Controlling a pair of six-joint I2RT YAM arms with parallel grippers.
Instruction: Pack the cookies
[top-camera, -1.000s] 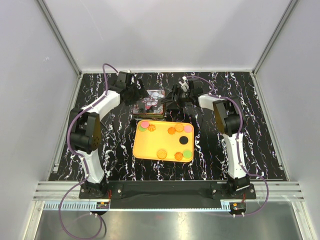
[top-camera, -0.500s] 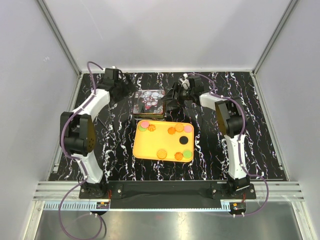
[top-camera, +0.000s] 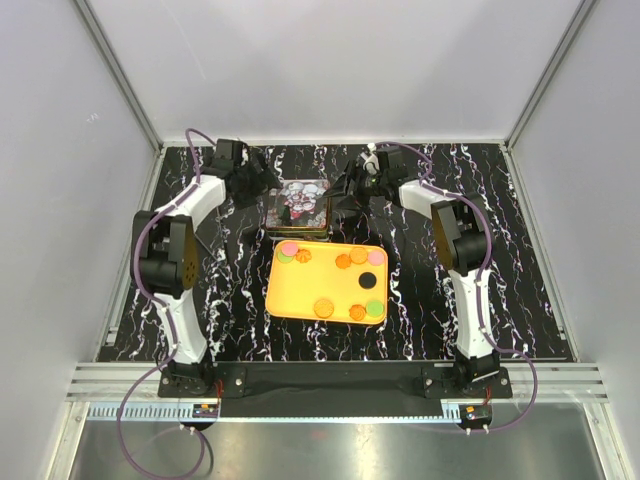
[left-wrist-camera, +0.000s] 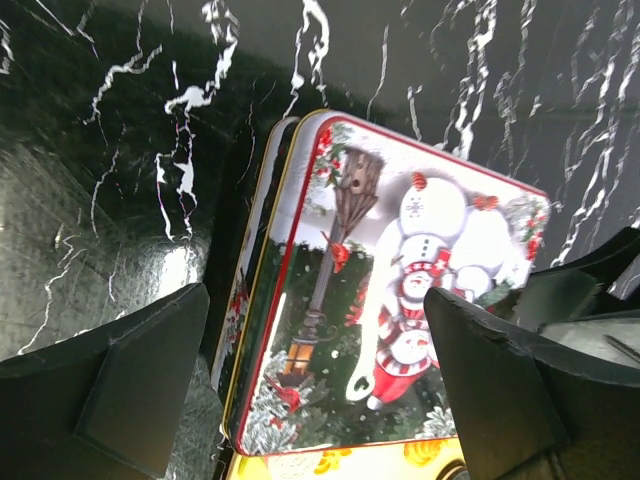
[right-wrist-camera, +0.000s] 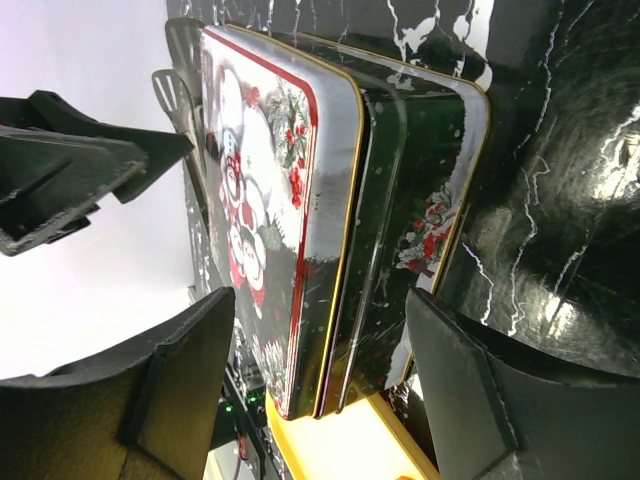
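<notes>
Though left claw (top-camera: 262, 182) and right claw (top-camera: 343, 193) flank tin (top-camera: 302, 203), cookies (top-camera: 323, 306) lie apart on tray (top-camera: 298, 285) | left spread (empty) | right: can't tell

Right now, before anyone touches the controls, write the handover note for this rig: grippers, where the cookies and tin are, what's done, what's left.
Left gripper: open, empty, just left of the tin.
Right gripper: jaws wide around the tin's right edge; cannot tell whether they press it.
Cookies: all those in view lie on the yellow tray, in front of the tin.
Tin: lid sits skewed on the base, covering it.
Done: no cookie packed that I can see.
Left: take the lid off, move the cookies into the tin, close it.
</notes>
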